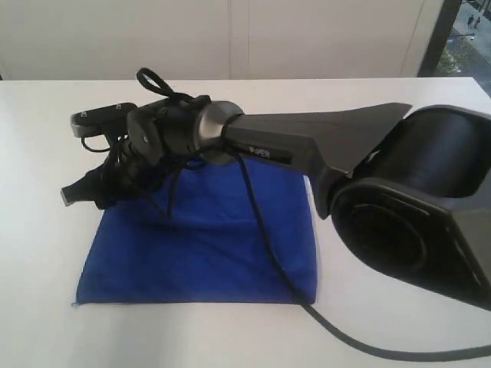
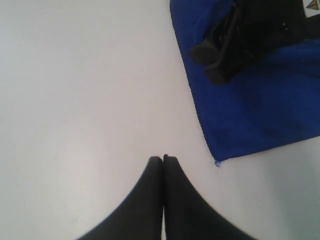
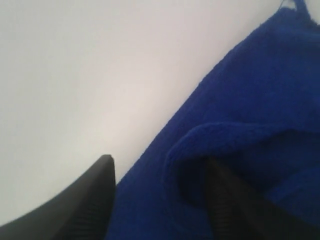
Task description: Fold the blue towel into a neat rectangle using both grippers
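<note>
The blue towel lies flat on the white table, roughly rectangular. A loose thread hangs at its near left corner. My right arm reaches across from the right, and my right gripper hovers low at the towel's far left edge. In the right wrist view the right gripper is open. One of its fingers is over the table's side, and the other sits under a raised fold of the towel. My left gripper is shut and empty over bare table, left of the towel. It is out of the exterior view.
The right arm's bulky black base fills the right side of the exterior view. A black cable trails over the towel and off the front edge. A wall and a window lie beyond the table's far edge.
</note>
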Controlling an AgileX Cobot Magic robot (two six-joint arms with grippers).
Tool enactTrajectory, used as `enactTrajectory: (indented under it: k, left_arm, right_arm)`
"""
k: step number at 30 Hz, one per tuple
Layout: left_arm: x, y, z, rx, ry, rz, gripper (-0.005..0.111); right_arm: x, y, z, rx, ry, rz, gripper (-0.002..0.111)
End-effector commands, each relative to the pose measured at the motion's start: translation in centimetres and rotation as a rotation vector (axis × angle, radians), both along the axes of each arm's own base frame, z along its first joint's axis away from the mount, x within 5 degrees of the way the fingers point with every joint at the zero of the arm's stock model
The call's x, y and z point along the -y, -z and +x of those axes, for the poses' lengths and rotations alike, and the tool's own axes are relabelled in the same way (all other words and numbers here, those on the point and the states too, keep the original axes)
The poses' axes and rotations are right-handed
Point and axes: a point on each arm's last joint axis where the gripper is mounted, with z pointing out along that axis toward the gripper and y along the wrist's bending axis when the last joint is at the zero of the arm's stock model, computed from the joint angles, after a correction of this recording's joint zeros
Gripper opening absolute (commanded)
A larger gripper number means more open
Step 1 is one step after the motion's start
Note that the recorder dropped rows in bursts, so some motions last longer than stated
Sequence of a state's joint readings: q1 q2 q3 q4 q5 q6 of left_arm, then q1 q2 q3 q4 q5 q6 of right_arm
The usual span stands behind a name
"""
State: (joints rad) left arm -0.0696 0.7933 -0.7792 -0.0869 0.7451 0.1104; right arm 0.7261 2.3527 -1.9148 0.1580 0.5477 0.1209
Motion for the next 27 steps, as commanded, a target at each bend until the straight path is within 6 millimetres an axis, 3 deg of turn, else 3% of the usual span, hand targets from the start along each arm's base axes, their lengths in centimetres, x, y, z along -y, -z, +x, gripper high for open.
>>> enactTrajectory:
  k: [1, 7, 12, 18, 25, 27]
  left_arm:
    - [0.0, -0.1, -0.2, 0.001, 0.002, -0.006, 0.0]
    - [0.0, -0.1, -0.2, 0.001, 0.002, -0.006, 0.0]
    - [0.0, -0.1, -0.2, 0.001, 0.002, -0.006, 0.0]
    - [0.0, -0.1, -0.2, 0.001, 0.002, -0.006, 0.0]
    - [0.0, -0.1, -0.2, 0.001, 0.002, -0.006, 0.0]
    - [0.0, -0.1, -0.2, 0.001, 0.002, -0.006, 0.0]
  right_arm:
    - [0.3, -4.7, -0.5, 0.059, -0.012, 0.049, 0.052]
    - [1.1, -8.4, -1.4, 0.113, -0.069, 0.03, 0.052]
    - [2.9, -7.9, -1.4, 0.113, -0.109, -0.203, 0.045]
    - [7.1, -6.4, 0.1, 0.033, -0.094, -0.408, 0.002]
    - [13.6, -5.0, 3.6, 0.002, -0.034, -0.463, 0.0]
    - [16.2, -3.9, 4.9, 0.019, 0.003, -0.458, 0.0]
